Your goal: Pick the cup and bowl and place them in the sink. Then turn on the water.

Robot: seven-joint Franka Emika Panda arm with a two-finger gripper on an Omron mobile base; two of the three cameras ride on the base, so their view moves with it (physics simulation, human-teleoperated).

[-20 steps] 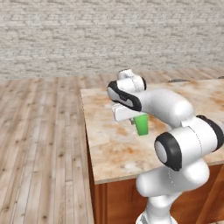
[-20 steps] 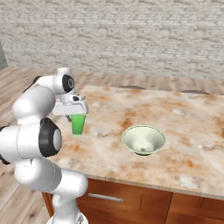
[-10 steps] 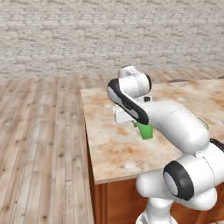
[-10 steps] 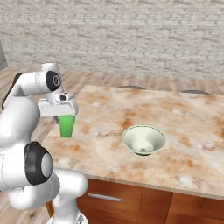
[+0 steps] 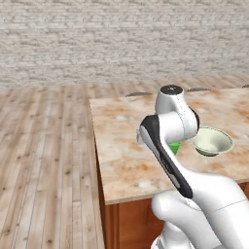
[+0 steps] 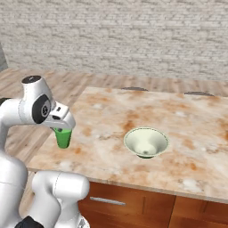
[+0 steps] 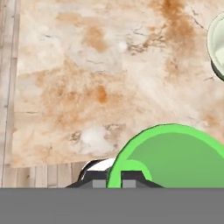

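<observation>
Gripper [image 6: 62, 132] is clamped on the cup [image 6: 63, 138], which hangs upright under the hand, lifted clear of the counter [image 6: 187, 120]. In the right base view the cup sits over the counter's near-left corner, close to the edge. In the left base view the arm covers most of it; a green sliver of the cup [image 5: 174, 147] shows just beside the forearm.

Hand view: cup [image 7: 175, 159] rim is large at the bottom, open mouth facing the camera, a finger [image 7: 129, 178] pinching the rim wall. Grip looks to be on one side of the rim, one finger inside and one outside, but the far finger is mostly cut off, so not certain.

Bowl [image 6: 146, 142] stands upright on the counter, well to the right of the cup, not touching it. Same bowl [image 5: 210, 140] shows in the left base view past the arm, and its edge [image 7: 215, 39] at the hand view's upper right. Wood floor [image 5: 44, 160] left of the counter.
</observation>
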